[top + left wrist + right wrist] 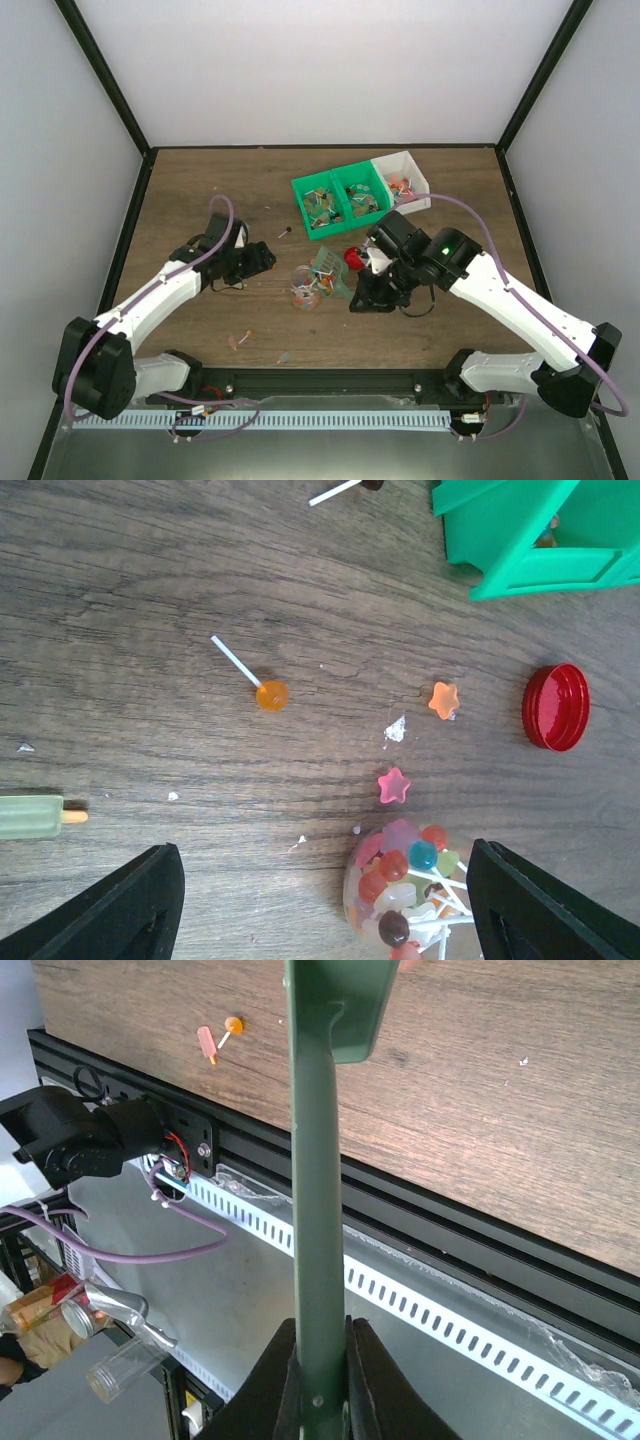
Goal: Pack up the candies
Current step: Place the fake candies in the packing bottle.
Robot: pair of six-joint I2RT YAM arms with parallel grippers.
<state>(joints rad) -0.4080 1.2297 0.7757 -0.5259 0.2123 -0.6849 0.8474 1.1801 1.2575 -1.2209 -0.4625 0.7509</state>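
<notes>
The candies fill a small clear jar (305, 287) lying on the table; in the left wrist view the jar (400, 895) shows mixed lollipops and sweets. Loose ones lie near it: a pink star (393, 785), an orange star (443, 698) and an orange lollipop (270, 693). My left gripper (265, 258) is open and empty just left of the jar, with the jar close to its right-hand finger (540, 910). My right gripper (352, 290) is shut on the handle of the green scoop (315, 1160), whose head (328, 270) is beside the jar.
The round red lid (352, 258) lies right of the scoop. Green bins (340, 200) and a white bin (405, 180) with candies stand behind. More loose candies lie near the front edge (240, 340), and a green popsicle sweet (35, 817) lies apart.
</notes>
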